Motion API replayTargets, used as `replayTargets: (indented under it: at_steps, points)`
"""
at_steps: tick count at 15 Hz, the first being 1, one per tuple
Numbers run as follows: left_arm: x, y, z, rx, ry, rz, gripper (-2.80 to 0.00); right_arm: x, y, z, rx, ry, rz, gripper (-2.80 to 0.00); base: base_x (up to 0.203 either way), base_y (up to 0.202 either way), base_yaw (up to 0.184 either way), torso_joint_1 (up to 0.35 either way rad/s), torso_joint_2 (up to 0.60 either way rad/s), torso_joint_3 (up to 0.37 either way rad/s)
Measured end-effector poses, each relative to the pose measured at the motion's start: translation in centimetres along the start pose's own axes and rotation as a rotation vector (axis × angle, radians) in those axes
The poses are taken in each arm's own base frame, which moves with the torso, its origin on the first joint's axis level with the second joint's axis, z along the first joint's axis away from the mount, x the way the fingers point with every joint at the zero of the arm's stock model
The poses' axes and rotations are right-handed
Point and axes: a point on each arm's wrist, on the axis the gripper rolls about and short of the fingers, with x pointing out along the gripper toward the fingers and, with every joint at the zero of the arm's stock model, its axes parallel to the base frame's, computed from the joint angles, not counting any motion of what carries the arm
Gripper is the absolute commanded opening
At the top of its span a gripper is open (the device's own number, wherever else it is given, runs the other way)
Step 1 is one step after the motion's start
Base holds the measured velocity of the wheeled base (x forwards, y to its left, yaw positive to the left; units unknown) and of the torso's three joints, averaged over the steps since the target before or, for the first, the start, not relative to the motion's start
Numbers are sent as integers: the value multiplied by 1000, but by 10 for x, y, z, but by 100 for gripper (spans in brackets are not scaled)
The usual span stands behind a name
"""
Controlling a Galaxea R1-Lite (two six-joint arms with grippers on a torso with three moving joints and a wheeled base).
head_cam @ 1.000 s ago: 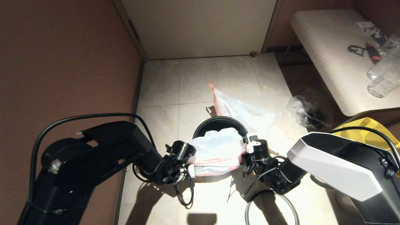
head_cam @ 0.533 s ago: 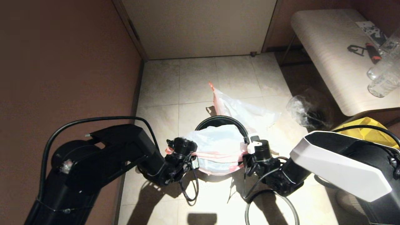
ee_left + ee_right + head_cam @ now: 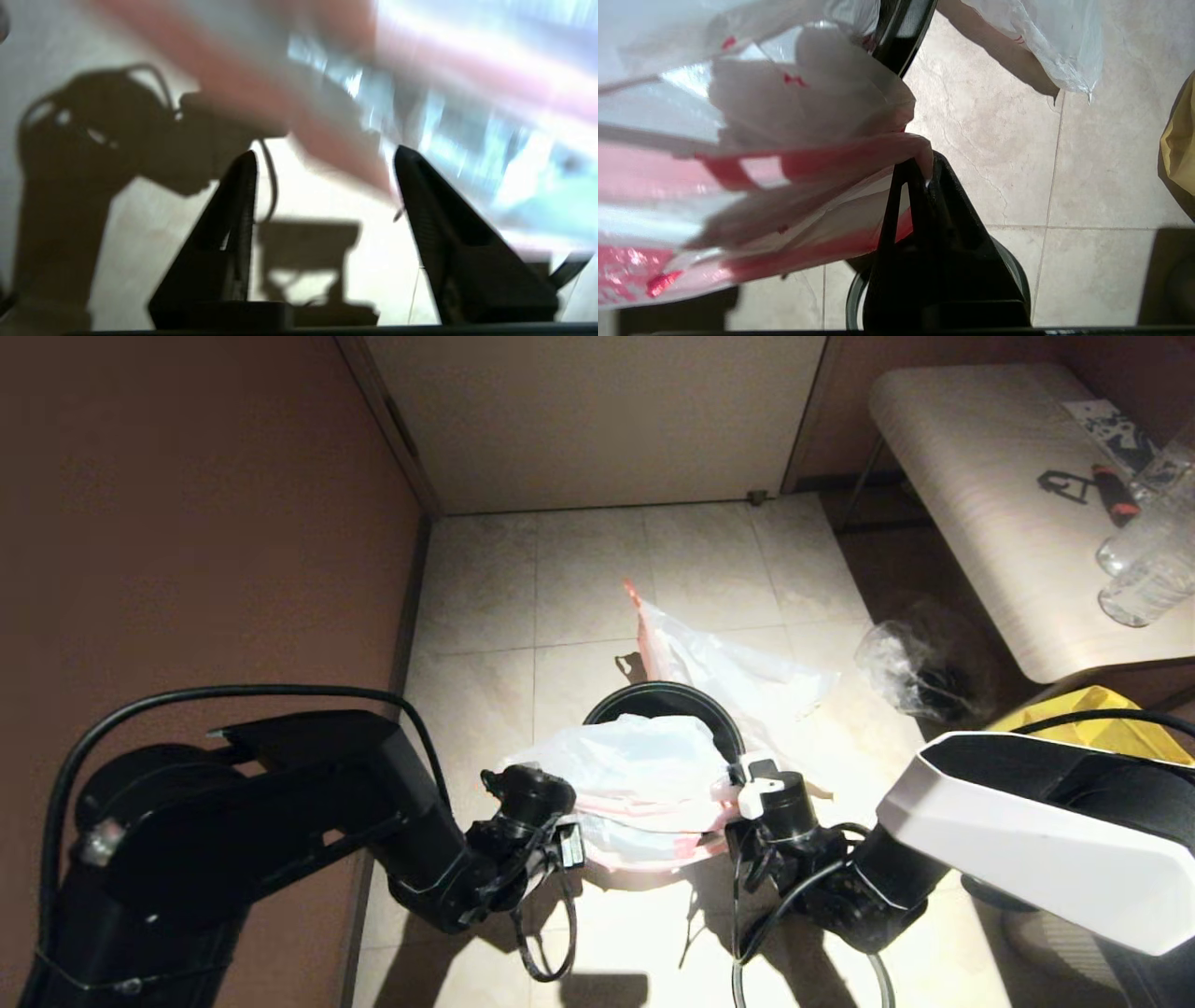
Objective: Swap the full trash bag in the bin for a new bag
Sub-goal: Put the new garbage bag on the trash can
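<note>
1. The new bag [image 3: 644, 784] is hanging over the near half of the bin [image 3: 695, 705], spanning the left gripper [image 3: 567, 835] and the right gripper [image 3: 738, 782].
2. The full trash bag [image 3: 738, 677] is lying on the floor just behind and right of the bin.

The bin [image 3: 665, 702] shows only its far rim arc at 12 o'clock; the new bag [image 3: 635, 775] draped over it hides the rest. In the left wrist view that bag [image 3: 420, 93] is a smeared blur. The left gripper [image 3: 560, 845] fingertips are hidden in the head view.
</note>
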Motion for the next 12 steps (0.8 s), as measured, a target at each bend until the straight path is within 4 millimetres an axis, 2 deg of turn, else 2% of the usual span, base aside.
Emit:
replayTargets:
  at_steps: [2, 6, 12]
  points:
    - [-14, 9, -9, -1, 35, 16, 0, -8, -1, -1, -9, 10, 6, -280, 0, 0, 0, 0, 0, 0]
    - [-23, 12, -8, -57, 58, -23, 0, -17, 0, -3, -19, 17, 17, -280, 0, 0, 0, 0, 0, 0]
    - [-22, -10, 24, -155, 126, -58, 0, -17, 0, 0, -6, -9, 23, -280, 0, 0, 0, 0, 0, 0]
